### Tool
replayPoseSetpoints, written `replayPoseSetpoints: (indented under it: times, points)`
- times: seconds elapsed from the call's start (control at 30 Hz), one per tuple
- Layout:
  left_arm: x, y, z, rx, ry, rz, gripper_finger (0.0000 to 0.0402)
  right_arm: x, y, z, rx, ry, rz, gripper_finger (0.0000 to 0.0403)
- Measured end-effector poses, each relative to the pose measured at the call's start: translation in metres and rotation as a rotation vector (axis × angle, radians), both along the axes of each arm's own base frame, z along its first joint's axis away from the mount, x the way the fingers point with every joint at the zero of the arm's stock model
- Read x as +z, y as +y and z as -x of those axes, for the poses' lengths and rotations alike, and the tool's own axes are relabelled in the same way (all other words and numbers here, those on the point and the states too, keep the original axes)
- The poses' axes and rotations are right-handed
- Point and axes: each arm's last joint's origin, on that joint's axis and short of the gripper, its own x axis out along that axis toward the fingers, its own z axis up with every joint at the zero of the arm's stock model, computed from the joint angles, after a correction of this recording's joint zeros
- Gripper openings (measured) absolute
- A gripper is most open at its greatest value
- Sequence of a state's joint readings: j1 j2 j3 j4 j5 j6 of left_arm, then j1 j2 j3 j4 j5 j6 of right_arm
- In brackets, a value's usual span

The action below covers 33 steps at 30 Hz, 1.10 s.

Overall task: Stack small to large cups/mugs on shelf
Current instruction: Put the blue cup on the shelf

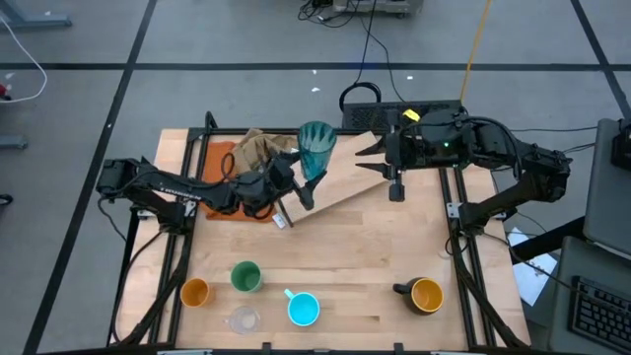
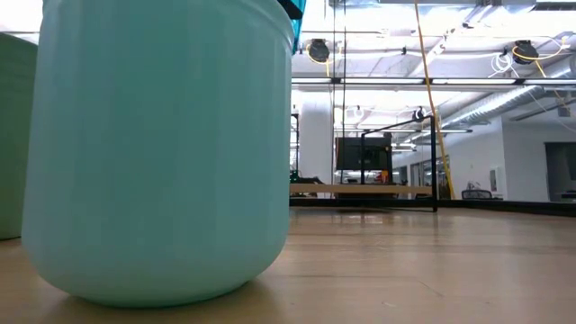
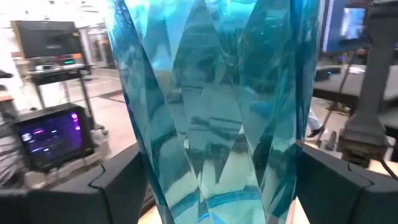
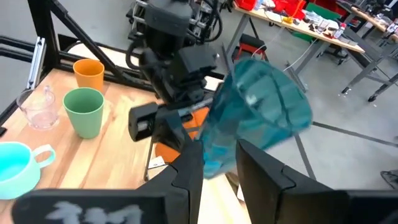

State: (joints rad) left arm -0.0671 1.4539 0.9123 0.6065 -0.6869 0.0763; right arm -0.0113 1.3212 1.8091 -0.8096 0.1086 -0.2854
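The left pincer [image 1: 296, 182] is clamped wide over mid-table, while the right pincer [image 1: 370, 158], nearly closed, faces it.

High view: overhead, facing straight down, far enough to take in the whole table [image 1: 394, 256] and both arms. Low view: at tabletop level, facing level across into the room, with the light-blue mug [image 2: 162, 144] so near it fills the left half. Left wrist view: looks forward, pressed close against the teal tumbler [image 3: 217, 106]; right wrist view faces back across the table from farther off, sharing that tumbler and the front cups with the high view.
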Motion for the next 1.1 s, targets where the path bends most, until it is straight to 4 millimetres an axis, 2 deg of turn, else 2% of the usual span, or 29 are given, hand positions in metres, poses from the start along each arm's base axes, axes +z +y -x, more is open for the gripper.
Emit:
replayPoseSetpoints:
  times: [0.17,0.33,0.6,0.73,0.97,1.1]
  points:
    - [0.0,-0.016,0.002,0.044,0.007,0.001,0.0328,0.005,0.0,0.007,0.005,-0.025,0.013,0.0086]
    - [-0.003,-0.021,0.001,0.047,-0.01,0.028,0.0328,0.005,0.0,0.007,-0.001,-0.03,-0.004,0.0086]
    - [-0.041,-0.03,-0.025,0.053,-0.01,0.038,0.0328,0.006,0.0,0.007,-0.002,-0.034,-0.015,0.0086]
    - [-0.051,-0.034,-0.033,0.124,-0.006,0.013,0.0328,0.005,0.0,0.007,-0.001,-0.033,-0.015,0.0086]
    - [-0.057,-0.041,-0.041,0.197,0.023,0.0,0.0328,0.005,0.0,0.007,0.001,-0.031,-0.011,0.0086]
    - [-0.054,-0.046,-0.041,0.199,0.011,0.004,0.0328,0.005,0.0,0.007,0.001,-0.032,-0.01,0.0086]
